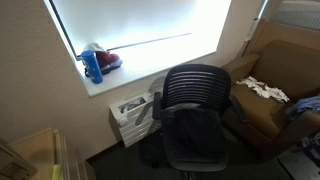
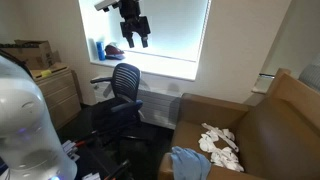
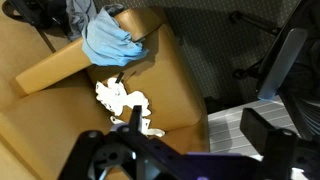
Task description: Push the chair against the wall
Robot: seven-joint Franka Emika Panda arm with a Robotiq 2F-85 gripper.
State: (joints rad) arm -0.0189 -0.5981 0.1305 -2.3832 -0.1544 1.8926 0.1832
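The black swivel chair [image 1: 195, 110] with a slatted back stands just below the white sill [image 1: 150, 72], its back close to the beige wall [image 1: 50, 95]. It shows in both exterior views [image 2: 122, 88]; part of it is at the right edge of the wrist view [image 3: 288, 60]. My gripper [image 2: 133, 35] hangs high in front of the bright window [image 2: 175, 30], well above and apart from the chair. Its fingers [image 3: 198, 118] are spread open with nothing between them. The wall continues right of the window [image 2: 250, 50].
A brown armchair [image 2: 245, 125] with white cloths [image 3: 125, 100] and a blue cloth [image 3: 110, 40] stands beside the chair. A blue bottle [image 1: 93, 65] and a red item [image 1: 110, 60] sit on the sill. A white heater unit stands under it. A wooden cabinet [image 2: 55, 92] is beside the chair.
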